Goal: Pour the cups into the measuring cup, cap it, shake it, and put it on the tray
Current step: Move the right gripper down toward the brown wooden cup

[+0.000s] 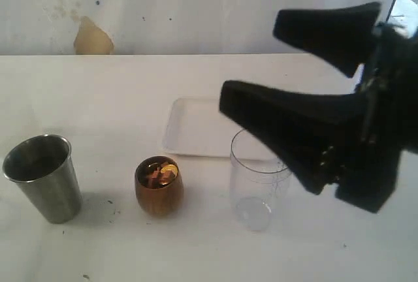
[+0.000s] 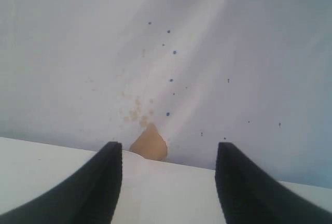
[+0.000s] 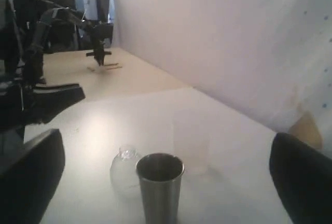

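Observation:
The steel tumbler (image 1: 42, 177) stands at the table's front left, and the right wrist view shows it as well (image 3: 160, 182). The brown wooden cup (image 1: 159, 185) beside it holds colourful pieces. Right of that stands the clear measuring cup (image 1: 258, 187), uncapped, with the white tray (image 1: 199, 132) just behind it. My right gripper (image 1: 248, 66) hangs open above the measuring cup and tray, holding nothing (image 3: 167, 136). My left gripper (image 2: 167, 151) is open and empty, facing the wall; the exterior view does not show it.
A tan patch (image 1: 93, 37) marks the wall behind the table's back edge. Beyond the tumbler stand a clear domed piece (image 3: 124, 169) and a faint translucent cup (image 3: 191, 141). Dark arm parts (image 3: 46, 99) and another table lie further off.

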{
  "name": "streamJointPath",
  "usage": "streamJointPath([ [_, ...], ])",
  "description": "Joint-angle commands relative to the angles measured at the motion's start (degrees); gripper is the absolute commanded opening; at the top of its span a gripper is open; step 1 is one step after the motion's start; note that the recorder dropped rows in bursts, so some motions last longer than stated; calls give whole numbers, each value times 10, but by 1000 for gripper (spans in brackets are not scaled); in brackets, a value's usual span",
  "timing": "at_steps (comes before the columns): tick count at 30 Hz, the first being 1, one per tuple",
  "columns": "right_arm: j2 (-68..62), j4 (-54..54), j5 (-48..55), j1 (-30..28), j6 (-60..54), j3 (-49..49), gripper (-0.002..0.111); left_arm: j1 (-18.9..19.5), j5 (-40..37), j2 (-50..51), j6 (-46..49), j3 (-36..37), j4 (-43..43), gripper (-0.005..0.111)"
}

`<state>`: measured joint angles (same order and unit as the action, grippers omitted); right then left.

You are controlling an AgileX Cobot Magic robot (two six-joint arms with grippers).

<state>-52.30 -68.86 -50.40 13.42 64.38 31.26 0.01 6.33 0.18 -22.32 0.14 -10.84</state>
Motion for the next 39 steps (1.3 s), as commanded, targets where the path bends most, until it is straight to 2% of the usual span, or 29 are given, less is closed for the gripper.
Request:
streamJointPath([
  [1, -60, -4, 92, 110, -33, 3, 105, -2, 1, -2, 2, -1, -2, 52],
  [7, -132, 4, 180, 219, -57, 15, 105, -2, 1, -2, 2, -1, -2, 52],
  [14, -220, 87, 207, 281, -113, 28, 105, -2, 1, -2, 2, -1, -2, 52],
  [18, -286, 117, 236, 290, -146, 33, 105, -2, 1, -2, 2, -1, -2, 52],
  [24, -361, 188, 220, 290, -161, 36, 105, -2, 1, -2, 2, -1, -2, 52],
  [31, -400, 334, 217, 290, -298, 36, 105, -2, 1, -2, 2, -1, -2, 52],
  [39, -434, 440, 206, 290, -405, 36, 105, -2, 1, -2, 2, -1, -2, 52],
])
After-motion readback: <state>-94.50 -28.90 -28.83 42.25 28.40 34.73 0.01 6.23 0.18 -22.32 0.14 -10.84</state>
